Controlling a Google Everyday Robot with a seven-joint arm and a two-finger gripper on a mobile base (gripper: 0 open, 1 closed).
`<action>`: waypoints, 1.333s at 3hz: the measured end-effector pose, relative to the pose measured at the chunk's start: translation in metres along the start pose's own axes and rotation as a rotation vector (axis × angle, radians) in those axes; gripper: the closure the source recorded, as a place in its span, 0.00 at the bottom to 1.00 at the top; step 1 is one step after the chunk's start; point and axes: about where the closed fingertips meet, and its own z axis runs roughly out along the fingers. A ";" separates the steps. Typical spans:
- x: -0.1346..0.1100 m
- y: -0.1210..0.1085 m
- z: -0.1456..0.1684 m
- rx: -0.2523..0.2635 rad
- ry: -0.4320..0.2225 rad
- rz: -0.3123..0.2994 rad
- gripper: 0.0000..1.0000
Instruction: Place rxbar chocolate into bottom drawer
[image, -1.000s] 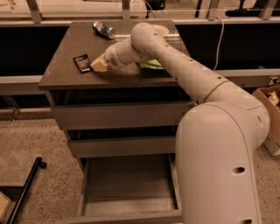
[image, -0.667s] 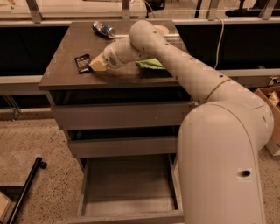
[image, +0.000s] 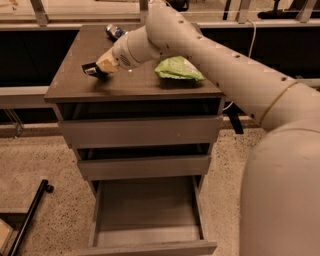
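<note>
Gripper: the gripper (image: 101, 69) is low over the left part of the cabinet top (image: 125, 84). It is near the left edge, about halfway between the back edge and the front edge.
Gripper state: it is clamped on the bar, and its yellowish tip covers the right end of the bar.
Rxbar chocolate: the rxbar chocolate (image: 89, 68) is held in the gripper above the left part of the cabinet top, just beside the left edge. Only its dark left end comes out from under the gripper tip. It is raised off the top.
Bottom drawer: the bottom drawer (image: 147, 207) is pulled far out toward the camera, and its flat grey floor is visible.
Upper drawers: the top drawer (image: 140, 131) and the middle drawer (image: 145, 166) are pushed in, each with a dark gap above its front.
Green bag: the green bag (image: 177, 68) lies on the right part of the cabinet top, near the right edge and well apart from the bar.
Can: the can (image: 115, 32) is near the back edge, left of the middle, and the arm partly hides it.
Arm: the white arm (image: 220, 65) comes from the lower right, crosses above the back right corner and bends down to the left.
Floor: the speckled floor (image: 45, 165) has a black rod (image: 30, 216) lying on it at the lower left.
</note>
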 end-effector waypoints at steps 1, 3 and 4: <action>-0.058 0.039 -0.080 0.163 -0.075 -0.016 1.00; -0.056 0.106 -0.124 0.263 -0.056 -0.027 1.00; -0.033 0.121 -0.123 0.228 -0.061 0.021 1.00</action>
